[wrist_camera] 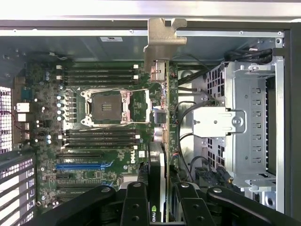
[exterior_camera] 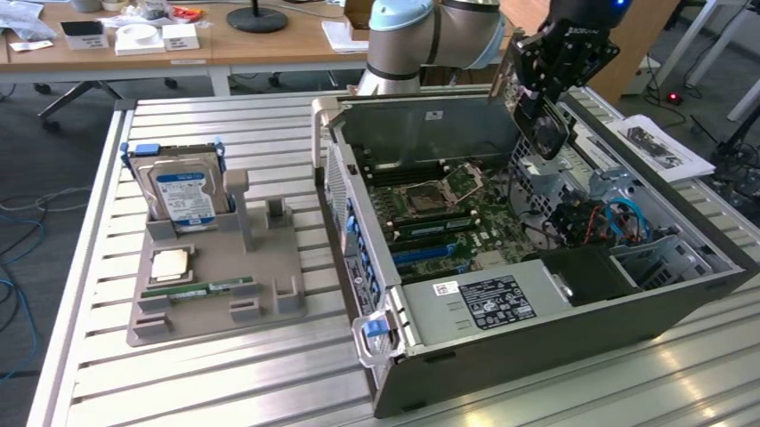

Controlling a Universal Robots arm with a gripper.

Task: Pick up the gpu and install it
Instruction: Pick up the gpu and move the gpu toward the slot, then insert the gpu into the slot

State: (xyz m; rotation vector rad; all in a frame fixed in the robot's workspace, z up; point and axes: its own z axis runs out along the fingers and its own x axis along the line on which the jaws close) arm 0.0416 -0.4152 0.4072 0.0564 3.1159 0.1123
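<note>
My gripper [exterior_camera: 553, 78] is shut on the gpu [exterior_camera: 546, 132], holding it in the air above the far right part of the open computer case [exterior_camera: 499, 356]. The card hangs on edge with its black cooler fan facing the exterior view's left. In the wrist view the gpu [wrist_camera: 162, 117] appears edge-on between my black fingers [wrist_camera: 135, 202], and my gripper [wrist_camera: 162, 200] clamps it from both sides. Its silver end bracket [wrist_camera: 162, 40] points toward the case's far side wall. The card sits over the gap between the motherboard [wrist_camera: 94, 117] and the metal drive cage [wrist_camera: 244, 117].
Expansion slots, one blue [wrist_camera: 82, 165], lie on the motherboard beside the empty CPU socket [wrist_camera: 104, 107]. On the exterior view's left a grey holder [exterior_camera: 214, 285] carries a hard drive [exterior_camera: 184, 196], a CPU [exterior_camera: 173, 264] and a memory stick [exterior_camera: 199, 289]. Cables [exterior_camera: 594, 222] crowd the case's right.
</note>
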